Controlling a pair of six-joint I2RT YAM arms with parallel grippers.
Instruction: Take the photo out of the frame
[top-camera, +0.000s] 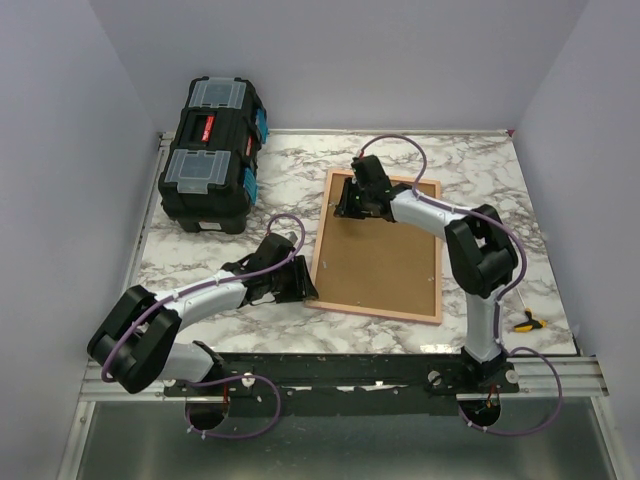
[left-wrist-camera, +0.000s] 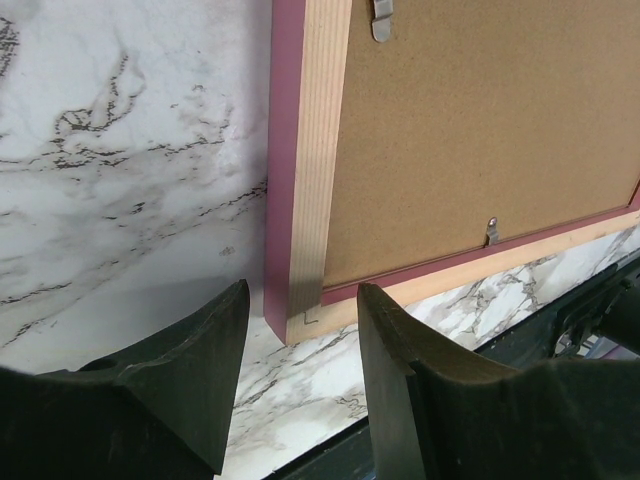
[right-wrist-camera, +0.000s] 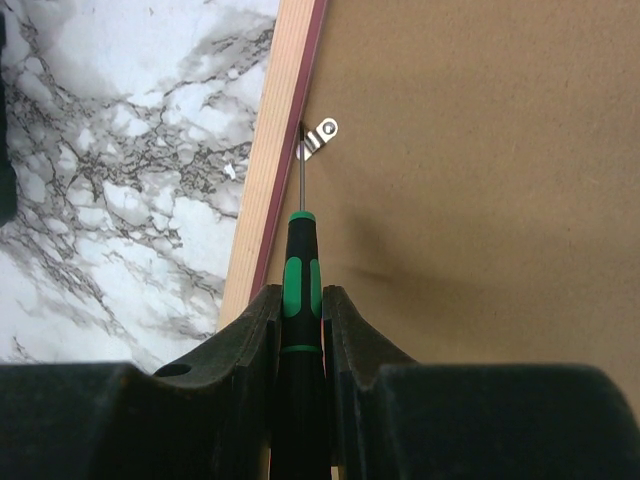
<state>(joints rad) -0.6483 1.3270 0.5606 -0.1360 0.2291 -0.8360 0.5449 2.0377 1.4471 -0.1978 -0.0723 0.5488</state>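
The frame (top-camera: 385, 260) lies cork back up on the surface (top-camera: 480, 180), exposing its clips; the photo is hidden, presumably beneath. The right claw (right-wrist-camera: 300, 295) grips a screwdriver (right-wrist-camera: 301, 255), tip at a clip (right-wrist-camera: 320, 135) by the frame's edge. The left claw (left-wrist-camera: 303, 295) stands open astride the frame's corner, likely to brace it.

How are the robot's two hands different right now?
The right gripper is shut on a green-and-black screwdriver; the left gripper is open and empty. The right gripper aims the tool's tip at a metal clip; the left gripper sits at a corner of the frame. Both are dark and close to that frame.
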